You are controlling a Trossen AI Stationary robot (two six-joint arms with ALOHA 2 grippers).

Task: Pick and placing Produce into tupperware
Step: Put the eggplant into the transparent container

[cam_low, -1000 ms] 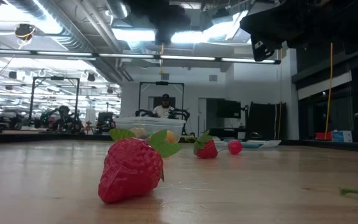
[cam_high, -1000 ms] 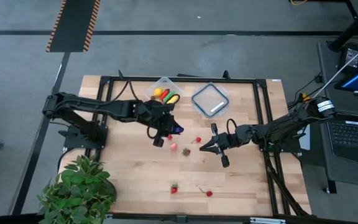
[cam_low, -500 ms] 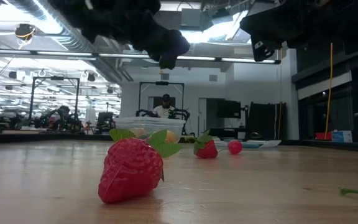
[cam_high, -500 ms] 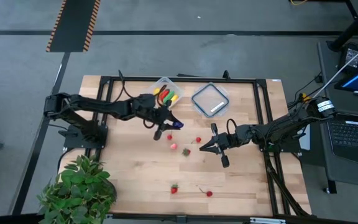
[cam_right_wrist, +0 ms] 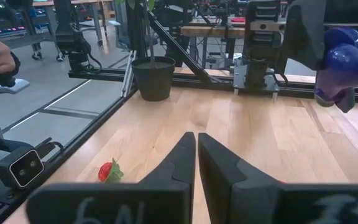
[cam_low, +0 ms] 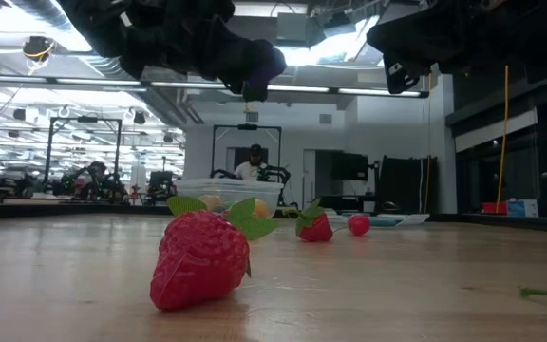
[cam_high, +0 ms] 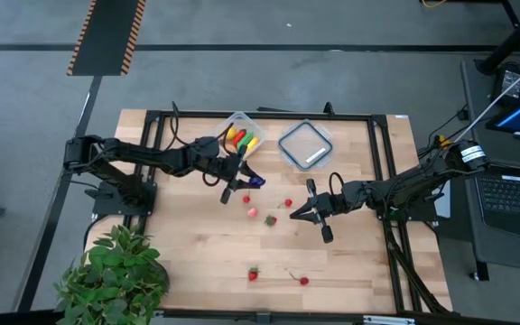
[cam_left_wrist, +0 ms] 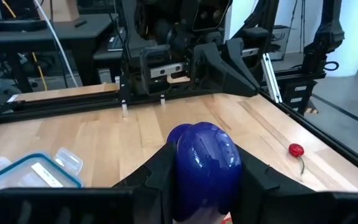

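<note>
My left gripper (cam_high: 242, 181) hangs above the table just near of the tupperware (cam_high: 239, 135), shut on a glossy purple produce piece (cam_left_wrist: 207, 158). The same purple piece (cam_right_wrist: 344, 65) shows in the right wrist view. The clear tupperware holds yellow, red and green pieces. Several small red pieces lie loose on the wood: four near the middle (cam_high: 252, 213), a strawberry (cam_low: 202, 258) and a cherry (cam_high: 303, 281) toward the near edge. My right gripper (cam_high: 301, 214) waits shut, right of the middle, above the table. My left gripper pinches the purple piece by its two opposite sides (cam_left_wrist: 182, 168) between its two fingers (cam_left_wrist: 157, 174). The fingers come nearly level from the table's left. The piece is lifted clear of the table, its rounded end sticking out past the fingertips.
The flat square lid (cam_high: 305, 144) with a white label lies right of the tupperware at the far edge. A black frame (cam_high: 382, 162) rims the table. A potted plant (cam_high: 116, 271) stands at the near left corner. A person sits in the room behind.
My left gripper has come down with the purple piece and tipped from pointing downward to nearly level, swinging slightly toward the far edge and the tupperware. The piece stays in its hold, clear of the table.
</note>
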